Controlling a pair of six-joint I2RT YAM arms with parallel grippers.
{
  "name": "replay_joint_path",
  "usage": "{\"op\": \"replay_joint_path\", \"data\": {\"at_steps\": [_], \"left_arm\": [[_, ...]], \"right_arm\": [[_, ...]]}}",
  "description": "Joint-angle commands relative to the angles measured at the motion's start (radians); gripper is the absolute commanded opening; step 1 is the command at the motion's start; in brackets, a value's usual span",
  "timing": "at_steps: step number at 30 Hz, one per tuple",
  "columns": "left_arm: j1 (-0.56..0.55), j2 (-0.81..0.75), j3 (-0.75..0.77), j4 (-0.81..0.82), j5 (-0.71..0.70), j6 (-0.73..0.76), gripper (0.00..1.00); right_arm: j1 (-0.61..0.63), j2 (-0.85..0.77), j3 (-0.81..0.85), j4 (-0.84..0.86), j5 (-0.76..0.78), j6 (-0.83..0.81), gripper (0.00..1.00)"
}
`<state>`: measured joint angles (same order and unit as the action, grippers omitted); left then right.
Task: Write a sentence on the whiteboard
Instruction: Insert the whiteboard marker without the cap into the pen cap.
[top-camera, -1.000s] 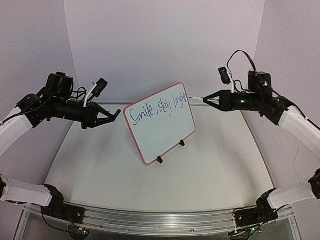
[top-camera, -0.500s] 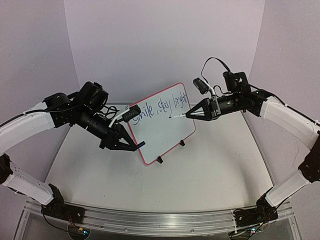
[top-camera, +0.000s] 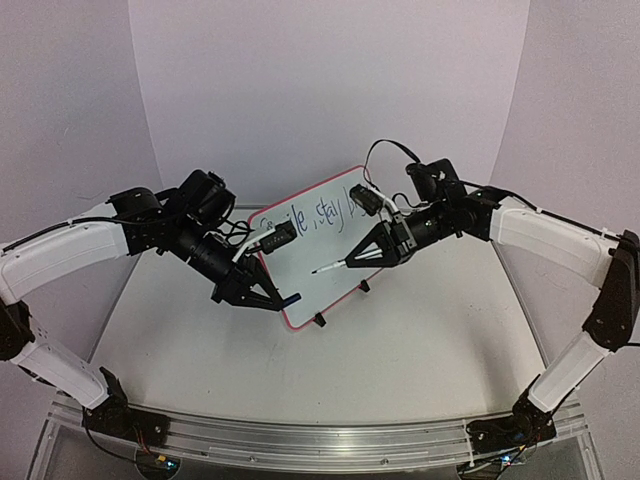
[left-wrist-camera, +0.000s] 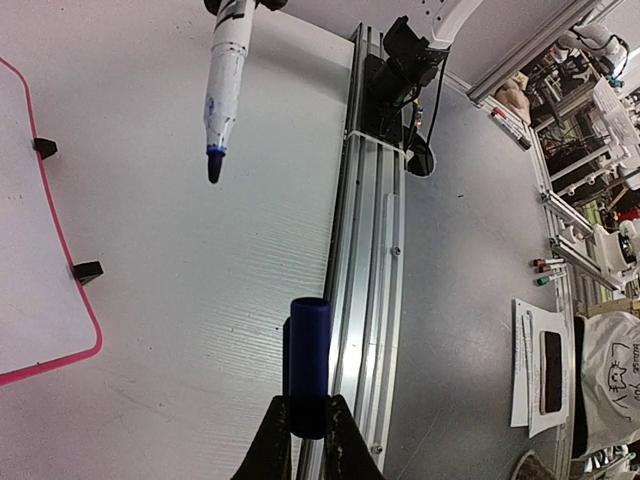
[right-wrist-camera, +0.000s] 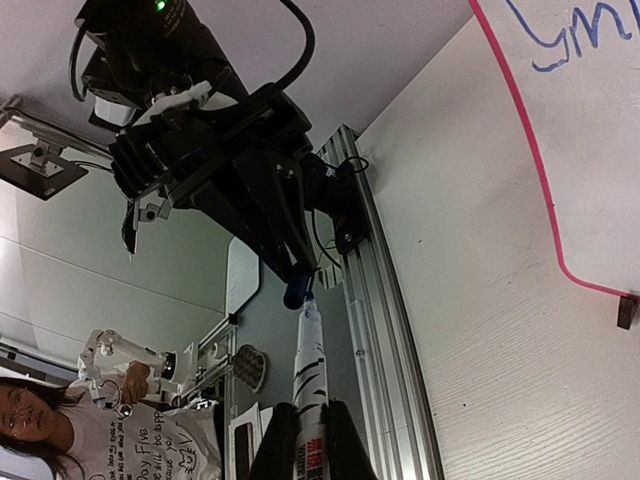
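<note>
The whiteboard (top-camera: 322, 246) stands tilted at the table's centre on two black clip feet (top-camera: 320, 320). Its red-pink frame and part of the blue sentence (top-camera: 322, 212) show, while both arms cover the rest. My left gripper (top-camera: 272, 297) is shut on a blue marker cap (top-camera: 289, 298), in front of the board's lower left corner. My right gripper (top-camera: 366, 258) is shut on the white marker (top-camera: 333, 265), whose tip points left toward the cap, a short gap away. In the left wrist view the cap (left-wrist-camera: 307, 362) stands in the gripper (left-wrist-camera: 307, 432). The marker (left-wrist-camera: 226, 72) hangs above it.
An aluminium rail (top-camera: 320, 438) runs along the table's near edge, with both arm bases on it. White walls close the back and sides. In the right wrist view the marker (right-wrist-camera: 310, 385) points at the left gripper's cap (right-wrist-camera: 296, 291), with the board's corner (right-wrist-camera: 560, 150) at the upper right.
Both arms have swung in from the board's sides to its front. The marker has come down and left off the lettering, and the cap has moved right, so tip and cap are closer.
</note>
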<state>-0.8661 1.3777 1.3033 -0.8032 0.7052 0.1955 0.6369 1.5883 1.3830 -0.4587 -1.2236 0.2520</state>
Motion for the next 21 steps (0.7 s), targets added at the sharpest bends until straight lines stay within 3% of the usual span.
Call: {"op": "replay_joint_path", "data": {"at_steps": [1,21], "left_arm": [[-0.007,0.000,0.041,0.019,0.000,0.025,0.00],[-0.006,0.023,0.049,0.041,-0.015,0.027,0.00]], "right_arm": [[0.022,0.023,0.046,-0.002,-0.035,-0.016,0.00],[0.065,0.047,0.041,-0.054,-0.034,-0.055,0.00]]}}
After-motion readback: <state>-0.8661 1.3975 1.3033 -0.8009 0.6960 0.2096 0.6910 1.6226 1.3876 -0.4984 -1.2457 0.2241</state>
